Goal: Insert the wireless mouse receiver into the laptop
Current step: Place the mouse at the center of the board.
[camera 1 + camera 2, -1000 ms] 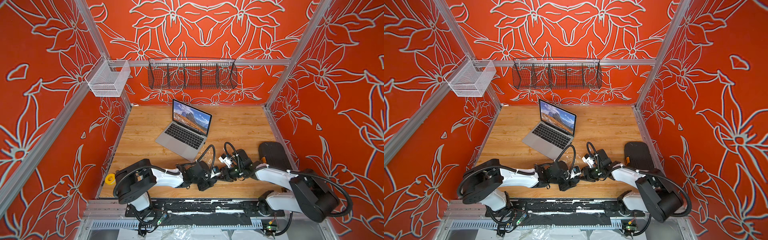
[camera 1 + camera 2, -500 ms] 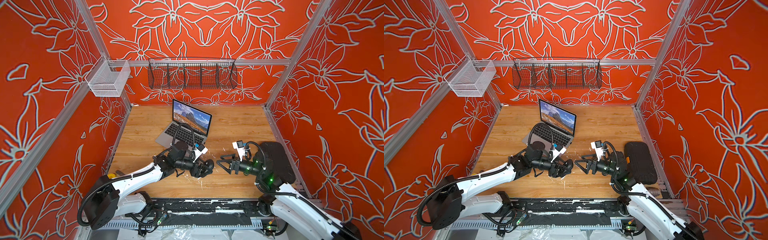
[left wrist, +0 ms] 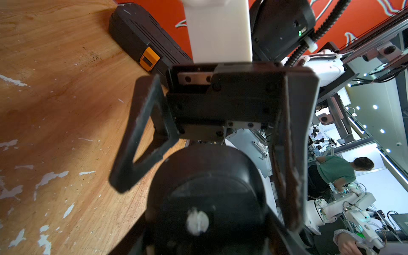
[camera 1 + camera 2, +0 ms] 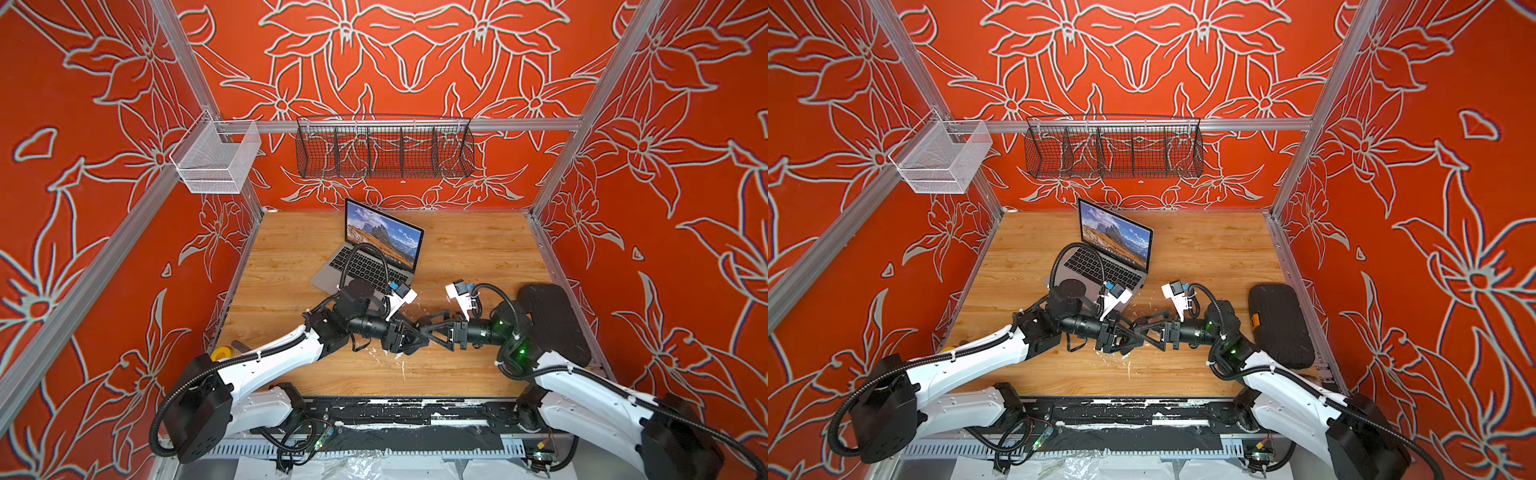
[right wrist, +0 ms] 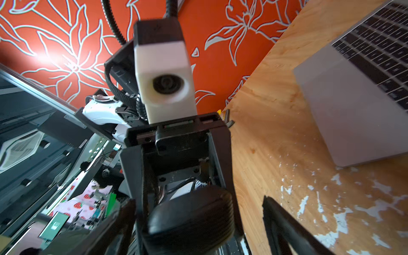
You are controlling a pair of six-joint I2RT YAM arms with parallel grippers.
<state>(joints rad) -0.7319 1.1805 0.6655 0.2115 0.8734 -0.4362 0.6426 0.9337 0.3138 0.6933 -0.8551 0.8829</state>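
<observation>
Top views show the laptop [image 4: 384,239] open toward the table's back, just beyond the left claw [image 4: 415,338]. That claw is closed partway on a black mouse [image 5: 189,212], pinched between its fingers. The right claw [image 4: 430,328] meets it nose to nose, spread wide and gripping nothing, with its fingers flanking the mouse and gaps on both sides. The receiver, hidden or too small, cannot be made out.
</observation>
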